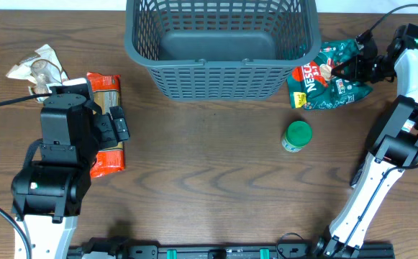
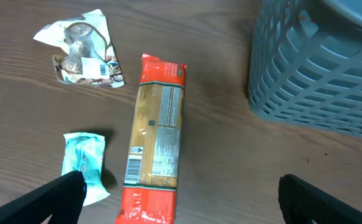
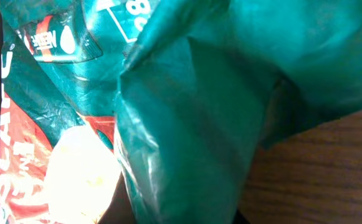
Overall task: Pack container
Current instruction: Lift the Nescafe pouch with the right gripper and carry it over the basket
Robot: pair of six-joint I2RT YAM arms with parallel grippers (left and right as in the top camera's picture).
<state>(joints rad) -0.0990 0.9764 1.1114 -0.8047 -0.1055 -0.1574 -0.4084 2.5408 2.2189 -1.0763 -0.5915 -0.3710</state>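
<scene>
Showing wood-grain table (image 1: 209, 180) w/ container (image 1: 216, 79).

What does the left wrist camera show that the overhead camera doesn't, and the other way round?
Only the left wrist view shows a small light blue packet lying left of the pasta packet. From overhead, the left arm covers that spot. Only the overhead view shows the green coffee packet and the small green-lidded jar, the packet right of the basket and the jar below its right end. Both views show the pasta packet, the crumpled clear wrapper and the grey container.
</scene>
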